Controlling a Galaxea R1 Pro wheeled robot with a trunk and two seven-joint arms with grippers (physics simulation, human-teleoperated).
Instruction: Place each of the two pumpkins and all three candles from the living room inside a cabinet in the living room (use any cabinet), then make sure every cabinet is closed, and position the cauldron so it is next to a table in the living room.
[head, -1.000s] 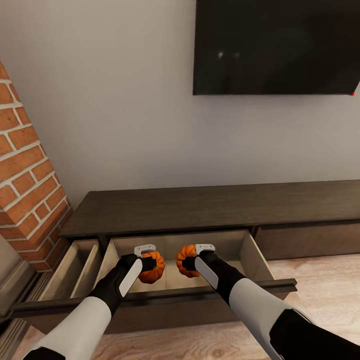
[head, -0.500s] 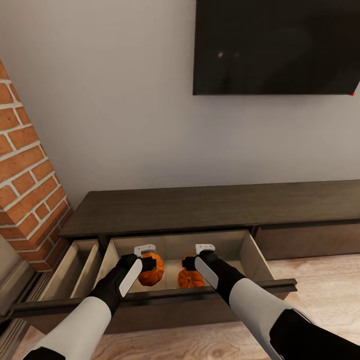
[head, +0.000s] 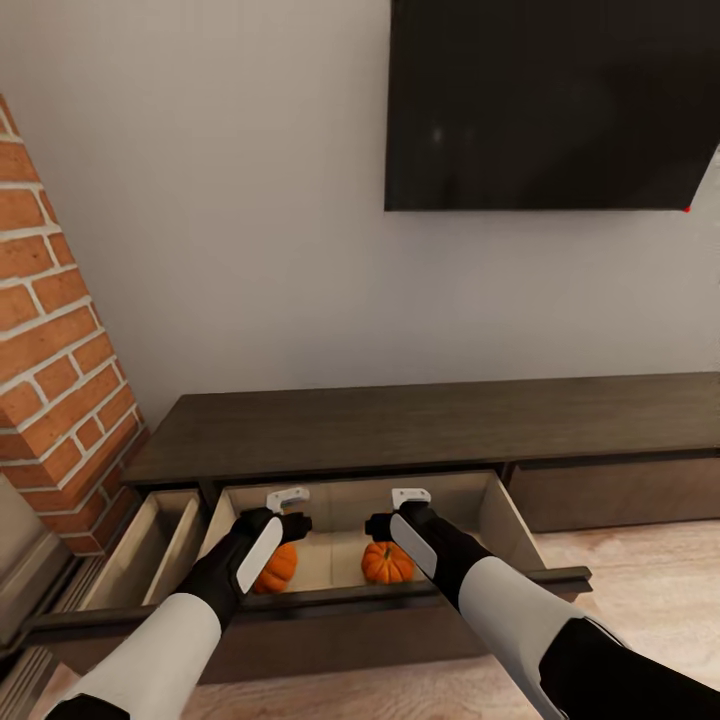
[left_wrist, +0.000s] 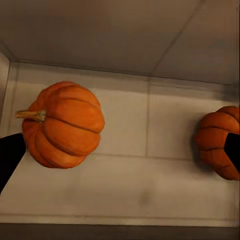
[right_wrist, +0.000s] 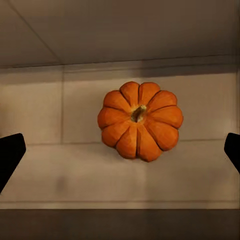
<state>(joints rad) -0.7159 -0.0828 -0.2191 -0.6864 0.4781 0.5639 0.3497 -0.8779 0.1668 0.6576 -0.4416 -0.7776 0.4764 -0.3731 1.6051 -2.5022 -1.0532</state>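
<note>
1. Handling: both pumpkins are judged light, hard-shelled and ribbed, so slip is likely on smooth pads. They are best taken across the widest part of the body, w/ pads set into rib grooves, not by the stem.
2. Left pumpkin lies on its side on the drawer floor, below the left gripper. Its stem axis is horizontal, w/ stem pointing sideways in the left wrist view.
3. Right pumpkin sits upright below the right gripper, stem up toward the cam, axis vertical.
4. Both grippers hover over the pulled-out drawer of the TV cabinet, jaws spread wide, nothing held.
</note>
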